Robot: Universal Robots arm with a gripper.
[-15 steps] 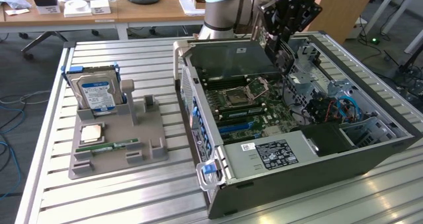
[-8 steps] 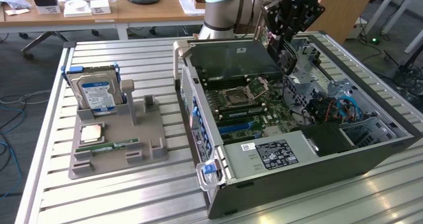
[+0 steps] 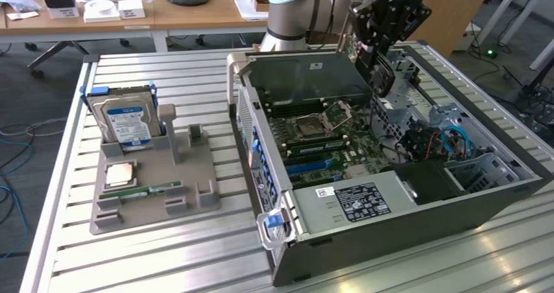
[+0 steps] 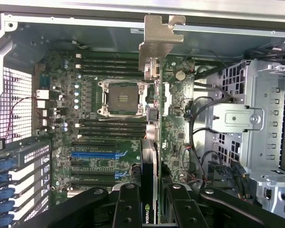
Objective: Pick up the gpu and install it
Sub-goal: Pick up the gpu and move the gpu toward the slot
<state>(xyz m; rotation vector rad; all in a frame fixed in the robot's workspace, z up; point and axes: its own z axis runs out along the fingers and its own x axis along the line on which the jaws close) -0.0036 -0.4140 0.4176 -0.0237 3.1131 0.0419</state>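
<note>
My gripper [image 3: 377, 52] hangs over the far end of the open computer case [image 3: 416, 231], shut on the gpu [image 3: 382, 78]. The card hangs below the fingers, its black cooler facing the exterior view's front left. In the wrist view the gpu [image 4: 154, 118] appears edge-on, its silver end bracket [image 4: 160, 40] at the top of the picture and the black fingers [image 4: 127, 206] clamped on either side of it. It is held above the motherboard [image 4: 109, 123], over the area beside the CPU socket [image 4: 122, 97]. The blue expansion slot [image 4: 97, 154] lies uncovered to one side of the card.
The case lies on its side on a slatted metal table [image 3: 156, 267]. On the exterior view's left, a grey holder [image 3: 156, 189] carries a hard drive [image 3: 128, 121], a CPU chip [image 3: 119, 173] and a memory stick [image 3: 141, 191]. Drive cages and cables [image 3: 442, 144] fill the case's right part.
</note>
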